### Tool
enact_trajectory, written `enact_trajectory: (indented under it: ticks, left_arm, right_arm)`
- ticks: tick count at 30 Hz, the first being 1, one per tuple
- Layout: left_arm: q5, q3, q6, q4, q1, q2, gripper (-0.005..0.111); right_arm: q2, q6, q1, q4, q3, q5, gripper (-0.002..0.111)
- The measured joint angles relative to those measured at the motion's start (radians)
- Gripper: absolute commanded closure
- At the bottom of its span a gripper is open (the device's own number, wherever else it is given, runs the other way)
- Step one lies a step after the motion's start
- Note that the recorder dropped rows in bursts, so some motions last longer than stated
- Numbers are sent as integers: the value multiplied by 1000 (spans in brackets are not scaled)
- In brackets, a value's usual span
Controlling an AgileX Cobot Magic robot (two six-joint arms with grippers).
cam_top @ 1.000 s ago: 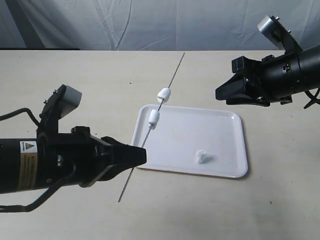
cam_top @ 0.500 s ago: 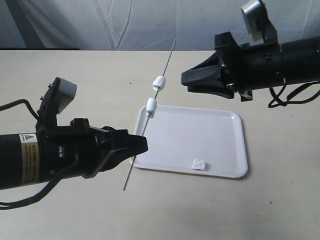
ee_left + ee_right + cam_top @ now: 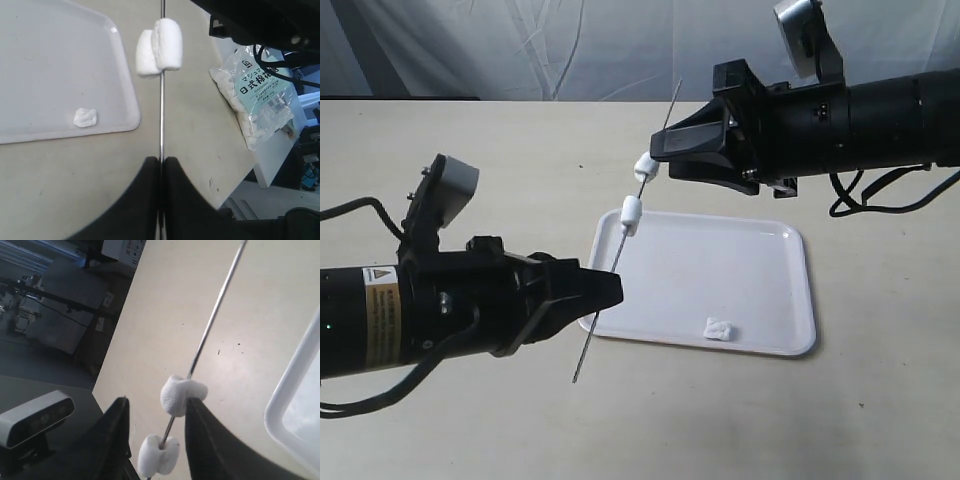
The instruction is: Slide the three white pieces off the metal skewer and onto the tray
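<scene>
The metal skewer (image 3: pixel 655 150) slants up over the table, and my left gripper (image 3: pixel 607 291) is shut on its lower part. Two white pieces are threaded on it, an upper one (image 3: pixel 645 166) and a lower one (image 3: pixel 631 213). The third white piece (image 3: pixel 720 329) lies loose on the tray (image 3: pixel 760 260). My right gripper (image 3: pixel 658 152) is open at the upper piece. In the right wrist view that upper piece (image 3: pixel 182 394) sits against one of the fingers (image 3: pixel 200 420); the lower piece (image 3: pixel 158 455) hangs between the fingers further down. The left wrist view shows the skewer (image 3: pixel 161 110) clamped between shut jaws.
A clear bag of marshmallows (image 3: pixel 255 95) lies near the table edge, seen in the left wrist view. The tray's left rim (image 3: pixel 598 250) lies just under the skewer. A white cloth backdrop (image 3: pixel 570 40) hangs behind the table.
My right gripper has moved left to the skewer and now brackets the upper piece. The left arm shifted the skewer slightly. The loose piece has settled flat on the tray.
</scene>
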Motion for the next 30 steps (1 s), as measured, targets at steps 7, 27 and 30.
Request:
enact_trajectory:
  ticks: [7,27,30]
  left_arm:
    - [-35,-12,2,-14,0,0,107]
    - [-54,-13,-25,-15,0,0,107]
    - [-54,-15,-73,19,0,0,107]
  right_arm:
    - [0,-2,2,0,0,-21,72]
    - [0,-35,8,-4,0,-73,108]
    - [0,-46,10,-9,0,-101,108]
